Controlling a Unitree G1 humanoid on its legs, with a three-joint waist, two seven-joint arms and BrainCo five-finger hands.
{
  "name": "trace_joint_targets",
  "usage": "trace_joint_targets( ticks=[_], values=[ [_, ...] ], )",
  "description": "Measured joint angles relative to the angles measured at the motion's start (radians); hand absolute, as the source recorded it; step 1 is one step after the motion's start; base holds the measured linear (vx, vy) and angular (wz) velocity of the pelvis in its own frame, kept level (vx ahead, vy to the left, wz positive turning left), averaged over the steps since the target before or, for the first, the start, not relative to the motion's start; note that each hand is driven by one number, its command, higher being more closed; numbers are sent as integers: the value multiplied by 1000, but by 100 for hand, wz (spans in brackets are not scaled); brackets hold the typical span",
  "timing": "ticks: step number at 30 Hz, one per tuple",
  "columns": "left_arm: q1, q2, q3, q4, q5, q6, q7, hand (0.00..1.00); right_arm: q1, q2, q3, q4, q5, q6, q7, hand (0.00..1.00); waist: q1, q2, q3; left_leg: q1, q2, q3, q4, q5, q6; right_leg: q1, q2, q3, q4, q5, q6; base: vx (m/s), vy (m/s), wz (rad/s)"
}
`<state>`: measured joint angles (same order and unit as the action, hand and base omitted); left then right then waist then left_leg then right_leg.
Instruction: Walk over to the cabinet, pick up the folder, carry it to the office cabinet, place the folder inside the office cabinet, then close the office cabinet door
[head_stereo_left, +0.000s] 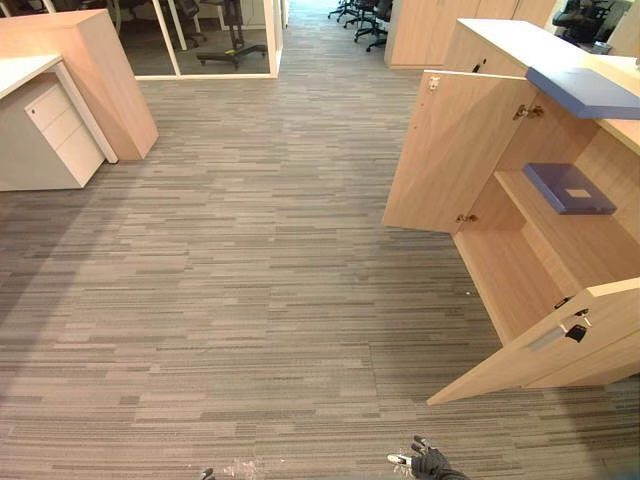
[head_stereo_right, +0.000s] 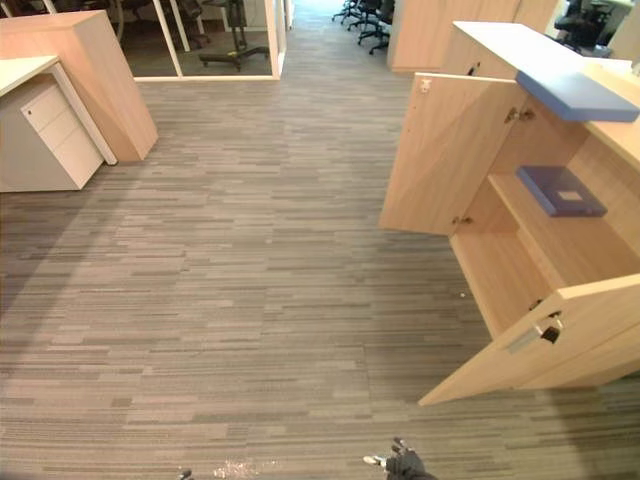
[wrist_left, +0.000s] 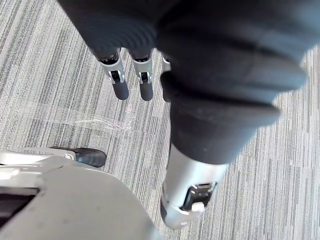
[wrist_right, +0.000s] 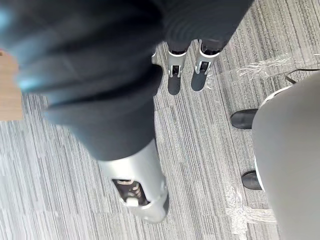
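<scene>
A purple-blue folder (head_stereo_left: 568, 187) lies flat on the middle shelf inside the open wooden office cabinet (head_stereo_left: 520, 270) at my right. Both cabinet doors stand wide open: the far door (head_stereo_left: 450, 150) and the near door (head_stereo_left: 545, 345), which has a metal handle. My right hand (wrist_right: 175, 75) hangs over the carpet with straight fingers and holds nothing; it also shows as a dark shape (head_stereo_left: 430, 462) at the bottom edge. My left hand (wrist_left: 120, 82) hangs the same way, fingers straight and empty, well away from the cabinet.
A flat blue item (head_stereo_left: 583, 91) lies on the cabinet's top. A white drawer unit (head_stereo_left: 55, 130) under a desk and a wooden counter (head_stereo_left: 95, 70) stand at far left. Office chairs (head_stereo_left: 365, 20) sit at the far end. Grey striped carpet (head_stereo_left: 250, 280) stretches between.
</scene>
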<state>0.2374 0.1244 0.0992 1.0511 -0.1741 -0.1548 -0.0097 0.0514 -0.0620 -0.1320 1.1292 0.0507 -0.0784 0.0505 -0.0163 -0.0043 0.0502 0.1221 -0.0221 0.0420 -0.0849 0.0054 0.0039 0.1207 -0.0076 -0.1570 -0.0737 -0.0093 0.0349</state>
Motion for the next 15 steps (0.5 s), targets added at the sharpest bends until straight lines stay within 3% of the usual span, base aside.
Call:
trace_joint_targets(
  ticks=[11,15],
  values=[
    [0,0,0,-3,-2,-2,0,0,2,4,48,-45,-76,11,-9,0,0,-1,3,-19,0,-1,0,0,0,-15,1,0,-8,4,-6,0,0,0],
    [8,0,0,-24,-5,0,0,0,60,7,89,-171,-99,20,-16,0,-1,-4,8,-20,0,0,0,-2,-2,-18,1,0,-8,4,-6,0,0,0]
  ],
)
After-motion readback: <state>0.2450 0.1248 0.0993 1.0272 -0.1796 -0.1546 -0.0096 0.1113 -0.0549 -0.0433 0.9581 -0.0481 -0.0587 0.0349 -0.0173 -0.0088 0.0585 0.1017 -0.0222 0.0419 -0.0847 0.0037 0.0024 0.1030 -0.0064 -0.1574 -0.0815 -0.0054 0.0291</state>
